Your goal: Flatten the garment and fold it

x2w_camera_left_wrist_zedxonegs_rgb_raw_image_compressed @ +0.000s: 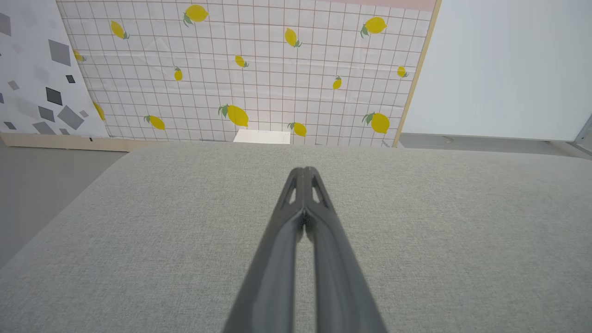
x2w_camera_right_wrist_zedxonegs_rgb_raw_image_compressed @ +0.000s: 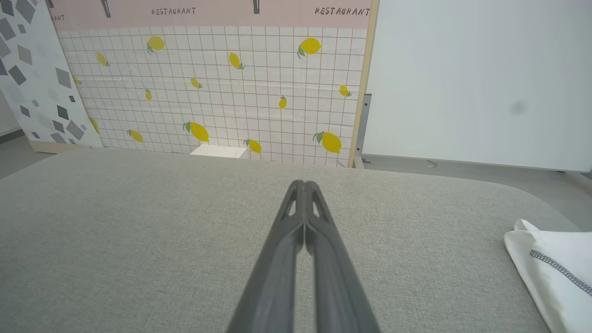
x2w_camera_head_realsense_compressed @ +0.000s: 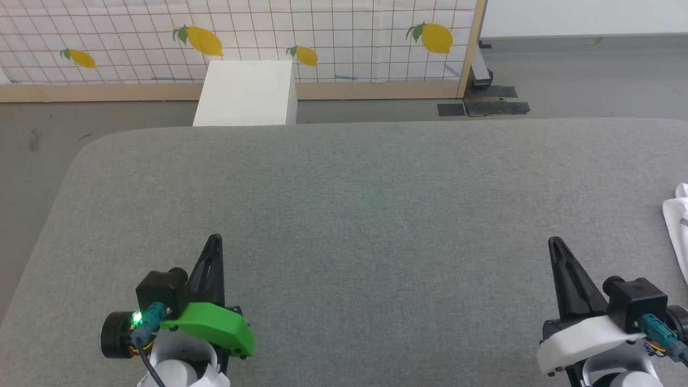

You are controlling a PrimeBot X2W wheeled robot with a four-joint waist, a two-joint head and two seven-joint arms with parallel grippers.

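PrimeBot X2W's two arms hang over the near edge of the grey padded surface. The left gripper is toward the surface's near left corner and the right gripper toward its near right. Each gripper has its two long dark fingers pressed together tip to tip, pinching nothing. The garment, white cloth with a line of grey speckled stitching, lies at the surface's right edge. It is near the right gripper but apart from it, and the frame cuts most of it off. Whether it is bunched, spread or already folded cannot be told from the part in view. Beyond the surface's far edge stand a white box and a lemon-patterned panel.

Judged from this, the step in hand is bringing the garment to the middle of the surface. Doing it well likely means spreading the right gripper's fingers before they reach the cloth. They should pinch a single layer at a hem or shoulder seam, not a bunch, then drag it low toward the surface's centre so it lays out instead of rolling. The left gripper would then want an opposite corner, so the two can pull apart and draw the wrinkles out before any fold.
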